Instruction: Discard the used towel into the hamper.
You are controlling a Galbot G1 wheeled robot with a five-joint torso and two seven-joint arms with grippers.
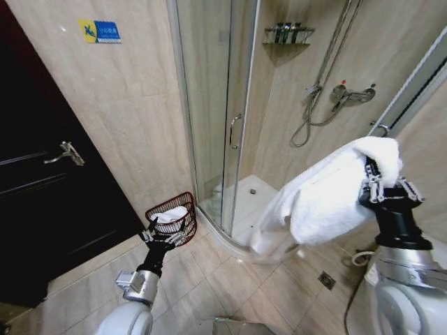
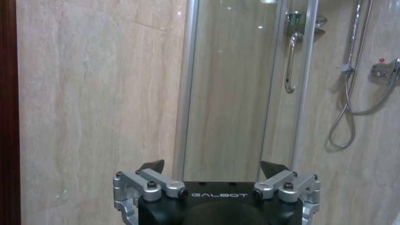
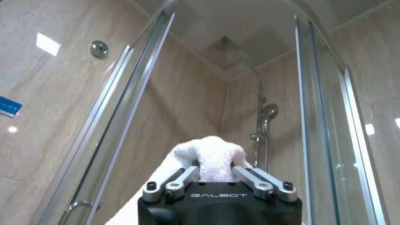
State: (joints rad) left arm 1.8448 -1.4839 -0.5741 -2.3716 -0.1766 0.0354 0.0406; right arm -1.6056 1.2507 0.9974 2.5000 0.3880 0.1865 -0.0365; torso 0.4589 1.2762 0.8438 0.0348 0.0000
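We see the white towel (image 1: 328, 195) raised high at right, pinched between the closed fingers of our right tool (image 1: 383, 187) and draping down toward the shower. The hamper (image 1: 172, 218) stands on the floor tiles by the glass shower door (image 1: 209, 105), with white cloth inside. Our left tool (image 1: 162, 239) hangs just before it, spread wide, holding nothing.

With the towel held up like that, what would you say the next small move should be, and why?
Probably swing the right gripper leftward and down toward the hamper. It is shut on the white towel, held high by the shower door, while the hamper sits low on the floor just beyond the open left gripper.
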